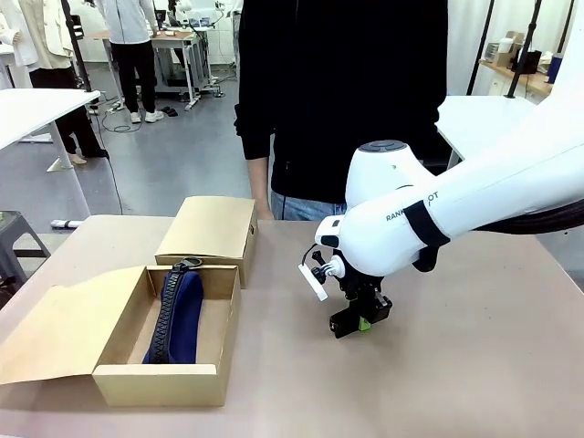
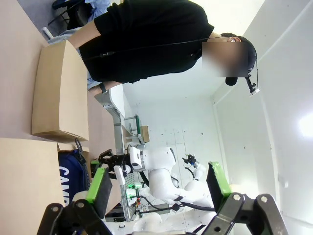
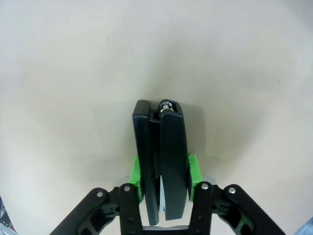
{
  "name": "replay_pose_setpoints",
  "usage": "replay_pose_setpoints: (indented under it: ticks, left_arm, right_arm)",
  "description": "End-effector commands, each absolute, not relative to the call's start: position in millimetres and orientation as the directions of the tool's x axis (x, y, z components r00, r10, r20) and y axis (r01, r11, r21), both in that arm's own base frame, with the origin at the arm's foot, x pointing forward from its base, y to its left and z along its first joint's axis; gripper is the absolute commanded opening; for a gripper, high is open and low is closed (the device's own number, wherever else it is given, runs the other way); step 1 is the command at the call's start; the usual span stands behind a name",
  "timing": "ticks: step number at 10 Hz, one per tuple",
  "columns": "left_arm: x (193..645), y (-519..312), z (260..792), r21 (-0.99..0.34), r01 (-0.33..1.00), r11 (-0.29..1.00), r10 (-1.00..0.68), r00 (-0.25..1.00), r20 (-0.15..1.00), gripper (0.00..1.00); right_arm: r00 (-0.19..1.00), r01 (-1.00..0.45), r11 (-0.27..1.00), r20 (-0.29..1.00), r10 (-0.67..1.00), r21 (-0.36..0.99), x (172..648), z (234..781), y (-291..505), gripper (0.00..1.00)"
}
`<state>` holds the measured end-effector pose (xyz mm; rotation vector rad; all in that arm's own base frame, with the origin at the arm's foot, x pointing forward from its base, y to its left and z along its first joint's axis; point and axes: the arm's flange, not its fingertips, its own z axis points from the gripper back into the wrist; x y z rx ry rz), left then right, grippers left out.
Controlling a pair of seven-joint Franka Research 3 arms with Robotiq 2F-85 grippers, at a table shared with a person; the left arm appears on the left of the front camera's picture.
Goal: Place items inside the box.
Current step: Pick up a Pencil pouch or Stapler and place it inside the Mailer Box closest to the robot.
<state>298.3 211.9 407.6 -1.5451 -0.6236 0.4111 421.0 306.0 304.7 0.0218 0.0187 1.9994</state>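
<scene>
The box (image 1: 119, 379) lies open at the front left of the table, its flap lid folded out to the left. Inside it lies a navy zip pencil case (image 1: 175, 315), whose white lettering (image 2: 65, 183) shows in the left wrist view. My right gripper (image 1: 361, 319) is low over the table's middle, shut on a black stapler (image 3: 161, 164) that stands between its green pads (image 3: 193, 169) just above the tabletop. My left gripper (image 2: 156, 188) is open with nothing between its fingers, looking sideways across the table.
A smaller closed cardboard box (image 1: 208, 230) stands behind the open one. A person in black (image 1: 342, 91) stands at the far edge. Bare tabletop (image 1: 474, 365) stretches to the right of my right gripper.
</scene>
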Motion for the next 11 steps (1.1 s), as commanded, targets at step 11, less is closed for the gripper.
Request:
replay_pose_setpoints:
  ticks: [11]
  left_arm:
    - [296,210,407,-0.987,0.163,0.008,0.610,0.781,0.134,1.00]
  right_arm:
    - [0.853,-0.516,0.857,0.101,0.512,0.009,260,412,304,0.00]
